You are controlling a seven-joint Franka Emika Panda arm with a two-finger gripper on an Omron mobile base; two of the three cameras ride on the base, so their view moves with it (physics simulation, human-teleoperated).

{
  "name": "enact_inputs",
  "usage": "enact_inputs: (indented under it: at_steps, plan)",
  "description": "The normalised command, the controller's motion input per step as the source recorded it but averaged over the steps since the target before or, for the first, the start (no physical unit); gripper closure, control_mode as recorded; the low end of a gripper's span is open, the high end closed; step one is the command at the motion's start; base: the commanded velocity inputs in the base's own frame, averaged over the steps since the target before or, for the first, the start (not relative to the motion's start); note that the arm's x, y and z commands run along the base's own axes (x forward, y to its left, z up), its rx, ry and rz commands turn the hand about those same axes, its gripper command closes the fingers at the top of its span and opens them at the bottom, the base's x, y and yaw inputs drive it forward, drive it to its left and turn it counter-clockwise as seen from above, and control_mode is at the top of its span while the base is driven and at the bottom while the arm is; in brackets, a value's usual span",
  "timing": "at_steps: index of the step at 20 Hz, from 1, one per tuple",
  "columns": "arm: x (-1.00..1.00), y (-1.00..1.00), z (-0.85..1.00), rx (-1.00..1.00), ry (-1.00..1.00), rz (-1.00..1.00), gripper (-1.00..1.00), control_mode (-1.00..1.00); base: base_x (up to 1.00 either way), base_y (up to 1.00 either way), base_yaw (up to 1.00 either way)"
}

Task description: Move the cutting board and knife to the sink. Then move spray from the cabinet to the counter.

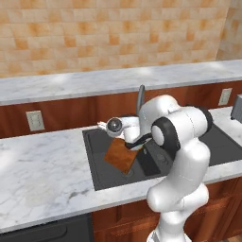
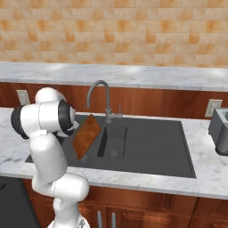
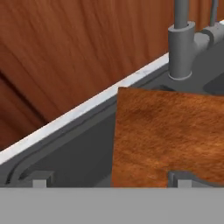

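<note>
Between the gripper [image 3: 109,180] tips the cutting board [image 3: 168,135] stands on edge, one fingertip [image 3: 181,178] against its face, the other fingertip [image 3: 40,178] apart to the side; whether the jaws truly clamp it I cannot tell. Folded low, the arm is at the tilted board resting in the sink [image 2: 151,147], beside the faucet [image 2: 99,95], within the counter [image 1: 42,165]
</note>
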Motion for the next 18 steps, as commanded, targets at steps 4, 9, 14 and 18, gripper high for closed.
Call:
enact_inputs:
  at_steps: [4, 9, 14, 18]
  plan:
    - [-1.00, -0.01, 0.86, 0.03, 0.03, 0.01, -1.00, -1.00, 0.00, 0.00, 0.00]
    - [-0.95, -0.02, 1.00, 0.13, 0.27, 0.04, -1.00, -1.00, 0.00, 0.00, 0.00]
    - [-0.48, 0.00, 1.00, 0.12, 0.29, 0.08, -1.00, -1.00, 0.00, 0.00, 0.00]
    - [-0.02, 0.00, 1.00, 0.04, 0.22, 0.09, -1.00, -1.00, 0.00, 0.00, 0.00]
